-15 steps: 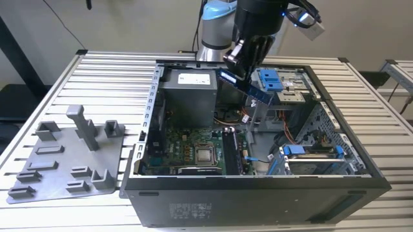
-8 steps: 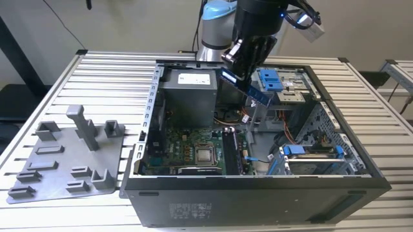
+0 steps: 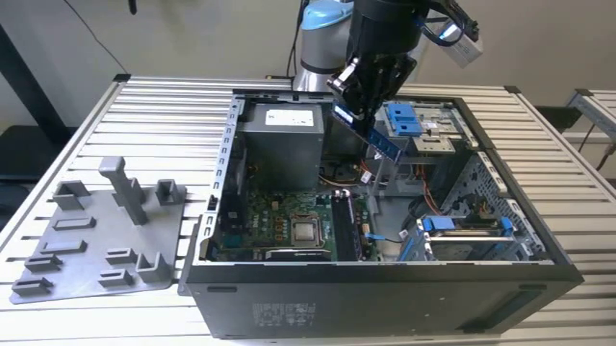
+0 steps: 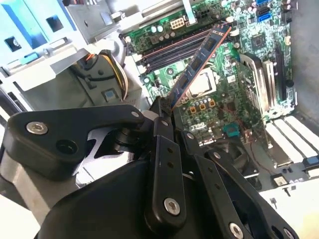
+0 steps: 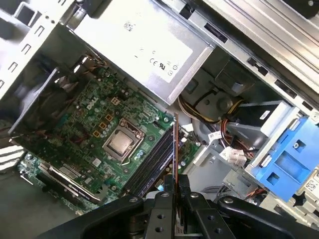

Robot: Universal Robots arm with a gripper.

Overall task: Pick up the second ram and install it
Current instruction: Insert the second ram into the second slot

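My gripper (image 3: 359, 107) hangs above the open computer case (image 3: 385, 288) and is shut on the second ram (image 3: 374, 137), a dark stick that slants down toward the exterior view's right. In the second wrist view the ram (image 4: 199, 62) juts out from the gripper (image 4: 162, 115) over the green motherboard (image 4: 234, 94). In the first wrist view the ram (image 5: 176, 144) appears edge-on, a thin line running from the gripper (image 5: 177, 188) toward the black memory slots (image 5: 149, 164). The slots (image 3: 344, 223) lie well below the stick, beside the processor socket (image 3: 306, 231).
A grey holder plate (image 3: 97, 245) with upright blocks lies on the slatted table at the exterior view's left. Inside the case stand a grey power supply (image 3: 284, 137), blue drive brackets (image 3: 408, 119) and cable bundles (image 5: 214, 109).
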